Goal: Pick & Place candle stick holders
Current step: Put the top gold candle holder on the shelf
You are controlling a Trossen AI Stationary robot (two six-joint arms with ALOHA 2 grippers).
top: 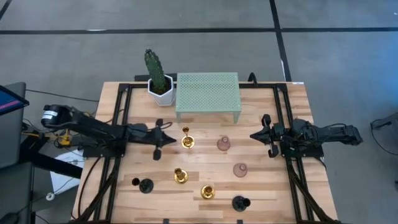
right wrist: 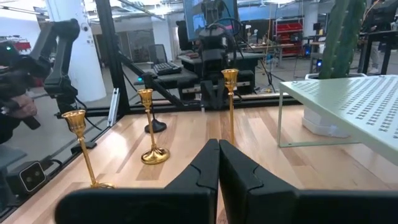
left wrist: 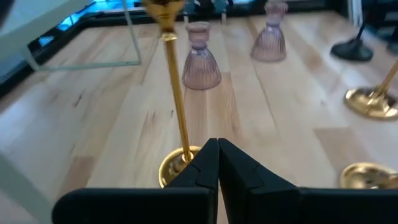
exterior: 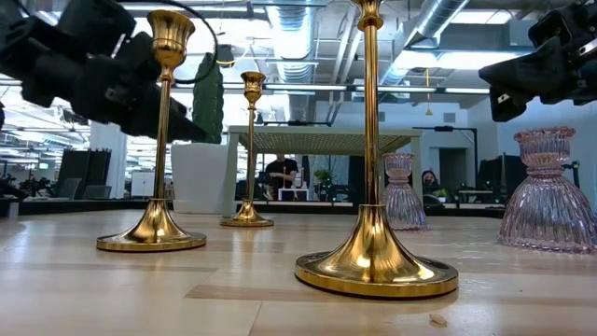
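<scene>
Left tool (top: 163, 140) sits pressed together, empty, at 9 o'clock of a gold candle stick holder (top: 186, 140); its wrist view shows the base just past the fingertips. Right tool (top: 263, 135) waits squeezed closed at the desk's (top: 205, 158) 3 o'clock, past the pink holders (top: 223, 144).

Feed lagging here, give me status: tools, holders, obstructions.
Left tool shut, empty, beside gold holder. Right tool shut, empty, near pink holder. Nothing blocking.
</scene>
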